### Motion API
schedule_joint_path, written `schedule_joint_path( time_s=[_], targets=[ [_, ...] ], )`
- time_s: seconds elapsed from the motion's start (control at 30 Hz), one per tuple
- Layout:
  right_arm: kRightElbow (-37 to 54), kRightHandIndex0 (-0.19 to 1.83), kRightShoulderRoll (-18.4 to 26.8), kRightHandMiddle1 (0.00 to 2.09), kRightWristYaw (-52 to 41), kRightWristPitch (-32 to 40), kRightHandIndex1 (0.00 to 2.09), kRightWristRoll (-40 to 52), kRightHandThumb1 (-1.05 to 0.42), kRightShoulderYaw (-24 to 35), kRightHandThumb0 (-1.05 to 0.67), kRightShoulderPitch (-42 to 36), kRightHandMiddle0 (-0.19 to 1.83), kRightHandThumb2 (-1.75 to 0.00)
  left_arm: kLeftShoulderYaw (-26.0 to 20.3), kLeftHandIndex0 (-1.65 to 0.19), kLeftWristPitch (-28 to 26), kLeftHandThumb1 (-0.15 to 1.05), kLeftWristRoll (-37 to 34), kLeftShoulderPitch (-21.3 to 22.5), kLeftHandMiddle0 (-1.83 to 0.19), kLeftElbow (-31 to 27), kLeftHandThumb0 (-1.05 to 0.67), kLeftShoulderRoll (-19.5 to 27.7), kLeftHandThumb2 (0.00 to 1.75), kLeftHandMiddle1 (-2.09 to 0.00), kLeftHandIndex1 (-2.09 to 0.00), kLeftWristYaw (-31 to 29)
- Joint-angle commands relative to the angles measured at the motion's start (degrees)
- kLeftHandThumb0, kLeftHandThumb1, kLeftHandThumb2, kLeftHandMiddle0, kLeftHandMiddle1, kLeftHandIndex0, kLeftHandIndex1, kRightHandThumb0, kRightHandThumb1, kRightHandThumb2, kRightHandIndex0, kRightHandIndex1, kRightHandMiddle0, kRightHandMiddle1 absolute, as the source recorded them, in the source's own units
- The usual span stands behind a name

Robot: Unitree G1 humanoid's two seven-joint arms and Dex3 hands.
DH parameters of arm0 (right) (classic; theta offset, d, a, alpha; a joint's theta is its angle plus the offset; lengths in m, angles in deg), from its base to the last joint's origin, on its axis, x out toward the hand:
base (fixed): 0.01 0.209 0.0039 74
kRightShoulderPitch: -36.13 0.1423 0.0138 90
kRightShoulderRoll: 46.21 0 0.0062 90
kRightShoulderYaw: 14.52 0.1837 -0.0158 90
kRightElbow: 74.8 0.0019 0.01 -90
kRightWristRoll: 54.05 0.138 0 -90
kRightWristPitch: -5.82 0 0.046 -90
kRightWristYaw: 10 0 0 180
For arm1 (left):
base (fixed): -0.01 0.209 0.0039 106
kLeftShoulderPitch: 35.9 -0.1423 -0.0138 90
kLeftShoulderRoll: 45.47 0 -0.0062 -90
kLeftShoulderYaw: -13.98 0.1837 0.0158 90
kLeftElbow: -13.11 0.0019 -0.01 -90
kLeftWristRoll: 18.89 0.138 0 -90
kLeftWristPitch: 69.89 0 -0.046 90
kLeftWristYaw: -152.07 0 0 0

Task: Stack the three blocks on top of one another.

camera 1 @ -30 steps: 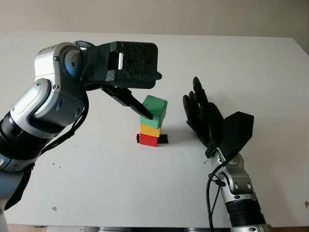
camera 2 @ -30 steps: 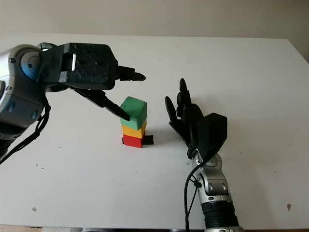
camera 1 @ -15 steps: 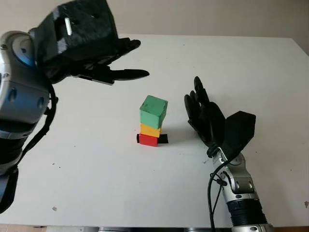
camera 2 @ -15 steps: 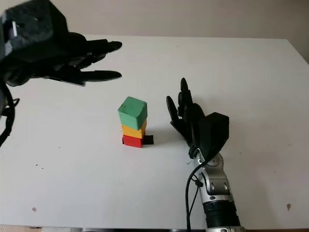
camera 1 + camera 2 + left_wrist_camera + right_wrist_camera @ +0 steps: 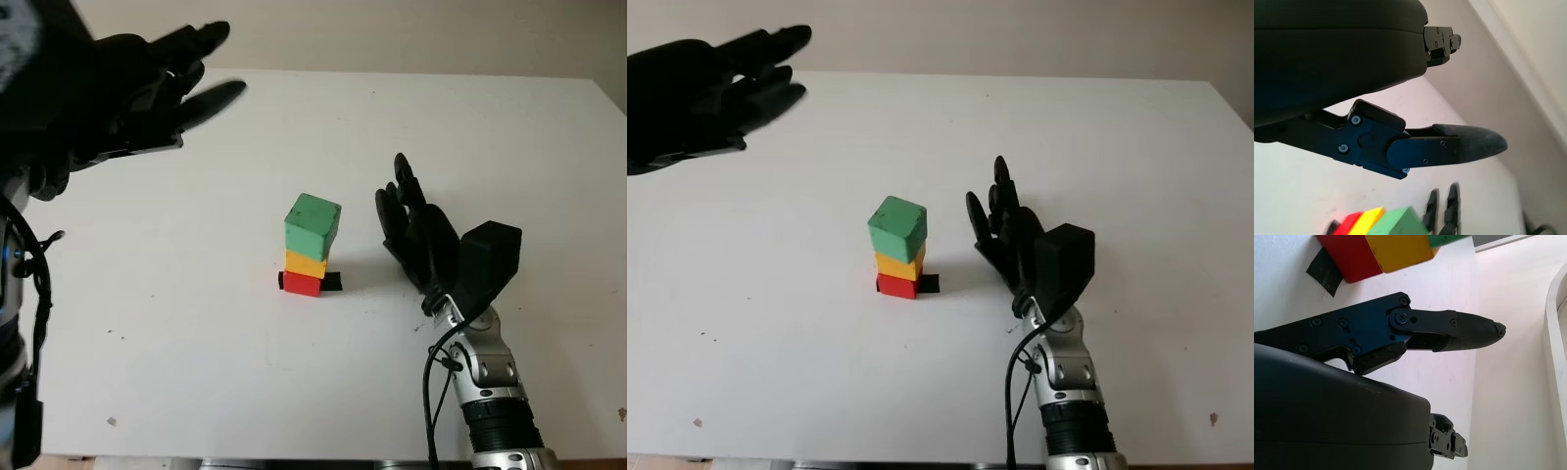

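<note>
Where it hovered nearer, left hand (image 5: 108,98) open, withdrawn from green block (image 5: 313,224), stack unchanged

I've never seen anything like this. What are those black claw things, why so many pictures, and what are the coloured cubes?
The black things are a humanoid robot's two hands. Two pictures come from cameras in its head, looking down at a white table; the other two come from cameras on its wrists, close to each hand. On the table stands a little tower: a red block at the bottom, a yellow block on it, a green block on top, sitting a bit askew. The left hand is raised and open, away from the tower. The right hand is open beside it. Neither holds anything.
</note>
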Motion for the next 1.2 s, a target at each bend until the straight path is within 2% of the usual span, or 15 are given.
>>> schedule_joint_path(
  time_s=[0.0,0.07,0.13,0.2,0.3,0.43,0.73,1.17],
  targets=[
    [0.4,-0.19,0.9,0.03,0.0,-0.1,0.00,0.4,-1.05,0.7,-0.74,0.9,-0.19,-0.46,-3.9,0.16,3.5,1.05,-1.5,-3.9,0.18,0.6,-0.72,-3.9,0.56,-0.03,-0.04,3.7],
    [0.3,-0.19,1.0,0.03,0.2,0.3,0.00,0.7,-1.05,1.2,-0.75,1.1,-0.19,-0.46,-5.7,0.18,7.5,1.05,-2.9,-7.4,0.19,1.5,-0.71,-6.6,0.58,-0.01,-0.01,6.7],
    [0.0,-0.19,1.0,0.01,-0.2,-0.3,0.00,1.8,-1.05,2.1,-0.73,1.4,-0.19,-0.45,-6.0,0.19,17.0,1.05,-2.8,-13.5,0.19,4.3,-0.72,-11.3,0.56,0.00,0.00,10.7],
    [-0.4,-0.19,1.1,0.00,-0.1,-1.1,0.00,2.0,-1.05,2.5,-0.72,1.8,-0.19,-0.46,-4.6,0.19,28.0,1.05,-1.3,-18.1,0.19,9.6,-0.72,-15.2,0.55,0.00,0.00,14.8],
    [-0.4,-0.19,1.4,0.00,0.4,-0.9,0.00,1.6,-1.05,2.6,-0.72,2.2,-0.19,-0.46,-2.0,0.19,39.2,1.05,0.5,-21.9,0.19,16.7,-0.72,-18.8,0.58,0.00,0.00,19.2],
    [-0.1,-0.19,1.8,0.02,1.1,-0.6,0.00,1.1,-1.05,2.5,-0.72,2.7,-0.19,-0.47,0.1,0.19,47.5,1.05,-0.1,-24.0,0.19,23.8,-0.68,-21.6,0.65,0.00,0.00,21.6],
    [-0.9,-0.19,2.1,0.00,1.3,-1.9,0.00,0.8,-1.05,2.6,-0.72,3.2,-0.19,-0.50,1.8,0.19,55.9,1.05,-5.0,-24.2,0.19,31.0,-0.75,-25.2,0.65,0.00,0.00,22.4],
    [0.7,-0.19,1.3,0.00,2.7,-0.5,0.00,0.5,-1.05,1.6,-0.70,1.7,-0.19,-0.51,2.8,0.19,53.9,1.05,-7.9,-25.8,0.19,28.2,-0.77,-25.2,0.66,0.00,0.00,23.5]
  ],
)
